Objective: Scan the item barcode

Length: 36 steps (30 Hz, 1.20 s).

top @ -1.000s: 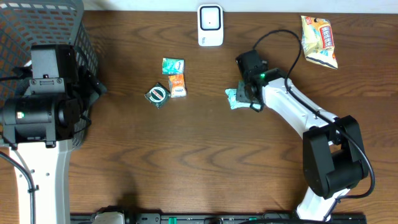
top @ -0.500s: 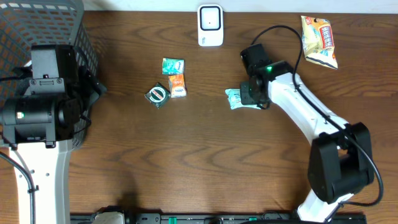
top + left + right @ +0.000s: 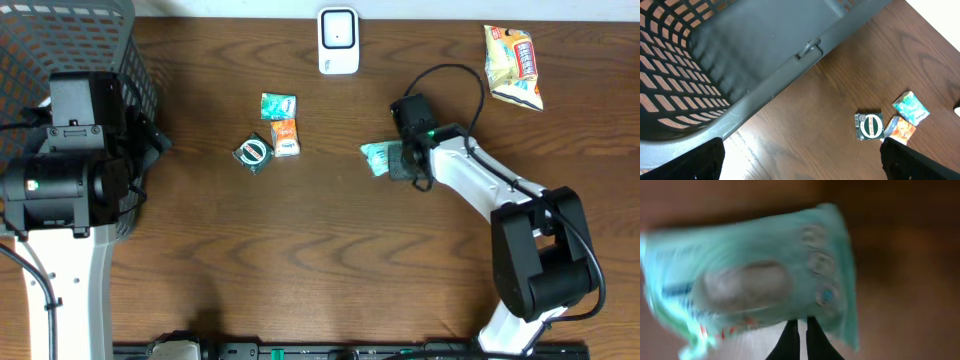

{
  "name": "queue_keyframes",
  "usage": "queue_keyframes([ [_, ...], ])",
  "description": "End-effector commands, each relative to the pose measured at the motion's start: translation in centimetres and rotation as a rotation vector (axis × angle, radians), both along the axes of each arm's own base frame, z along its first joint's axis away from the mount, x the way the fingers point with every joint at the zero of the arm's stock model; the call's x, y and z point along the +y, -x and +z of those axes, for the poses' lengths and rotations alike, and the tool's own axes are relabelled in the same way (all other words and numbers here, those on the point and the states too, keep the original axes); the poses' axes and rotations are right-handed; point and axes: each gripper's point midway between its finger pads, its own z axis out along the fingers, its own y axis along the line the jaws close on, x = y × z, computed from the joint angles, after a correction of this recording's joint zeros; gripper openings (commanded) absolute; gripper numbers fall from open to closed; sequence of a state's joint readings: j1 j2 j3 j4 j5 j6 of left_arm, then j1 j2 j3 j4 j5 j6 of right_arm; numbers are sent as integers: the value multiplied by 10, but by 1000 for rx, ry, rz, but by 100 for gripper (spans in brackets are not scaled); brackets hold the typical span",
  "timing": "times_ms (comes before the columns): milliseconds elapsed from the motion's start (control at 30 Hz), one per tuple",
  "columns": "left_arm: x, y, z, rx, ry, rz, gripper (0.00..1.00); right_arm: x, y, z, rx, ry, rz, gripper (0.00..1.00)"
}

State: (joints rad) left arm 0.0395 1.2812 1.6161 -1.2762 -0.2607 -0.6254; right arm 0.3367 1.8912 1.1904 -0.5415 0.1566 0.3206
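**Overhead**
- Tabletop [image 3: 320, 280]: brown wood.
- Scanner [image 3: 338, 41]: white, at the far edge, nothing in front of its face.
- Packet [image 3: 376, 157]: teal, the item to scan. It sits right of centre, well apart from the scanner.
- My right claw [image 3: 403, 160]: on the packet's right end, covering part of it. I cannot tell whether the packet rests on the wood or is just off it.
- Small packs [image 3: 272, 130]: three, clustered left of centre, nothing near them.
- Snack bag [image 3: 512, 66]: yellow, far right corner.
- Basket [image 3: 60, 40]: grey mesh, far left corner, partly covered by my left arm [image 3: 60, 185].

**Left wrist**
- My left claw [image 3: 800, 160]: jaws wide apart, holding nothing. Only the dark finger ends show, in the bottom corners.
- Basket wall fills the upper left, and the small packs lie at the lower right.

**Right wrist**
- The packet fills the view, blurred.
- My right claw [image 3: 801, 340]: jaws together, clamped on the packet's near edge at the bottom of the view.
- No barcode can be made out on the face shown.

**Status**
- Done: the item is gripped.
- Left, by my judgement: lift it, carry it to the scanner, and turn the barcode side to the scanner's face.
- The code's side is not yet found, so the packet may need turning.
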Motion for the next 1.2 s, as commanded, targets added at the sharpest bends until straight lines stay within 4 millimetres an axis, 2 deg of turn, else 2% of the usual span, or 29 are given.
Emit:
queue_keyframes([
  [0,4,1,2,-3,-6,16,98,-13,-35,13,-139,52,25,1],
  [100,4,1,2,-3,-6,16,98,8,-63,30,-263,-15,135,8],
  [167,4,1,2,-3,-6,16,98,23,-71,39,-302,-83,172,13],
  [300,4,1,2,-3,-6,16,98,47,-72,53,-290,-220,194,16],
  [367,4,1,2,-3,-6,16,98,39,-62,55,-200,-263,67,26],
  [433,4,1,2,-3,-6,16,98,33,-47,50,-112,-277,-13,26],
  [467,4,1,2,-3,-7,16,98,30,-39,45,-71,-274,-40,33],
  [500,4,1,2,-3,-7,16,97,28,-31,41,-36,-266,-54,44],
  [533,4,1,2,-3,-7,16,98,26,-24,38,-4,-254,-58,50],
  [600,4,1,2,-3,-6,16,98,20,-13,32,44,-229,-74,54],
  [667,4,1,2,-3,-6,16,98,20,-12,30,54,-245,-135,54],
  [833,4,1,2,-3,-6,16,98,25,-27,12,32,-284,-212,55],
  [933,4,1,2,-3,-6,16,98,28,-32,-14,58,-307,-272,52],
  [1000,4,1,2,-3,-6,16,98,28,-32,-29,75,-299,-275,45],
  [1067,4,1,2,-3,-6,16,98,28,-33,-35,80,-295,-272,33],
  [1100,4,1,2,-3,-6,16,98,28,-34,-35,75,-294,-268,24],
  [1133,4,1,2,-3,-6,16,98,30,-38,-30,58,-301,-250,11],
  [1167,4,1,2,-3,-6,16,98,33,-42,-23,45,-315,-236,7],
])
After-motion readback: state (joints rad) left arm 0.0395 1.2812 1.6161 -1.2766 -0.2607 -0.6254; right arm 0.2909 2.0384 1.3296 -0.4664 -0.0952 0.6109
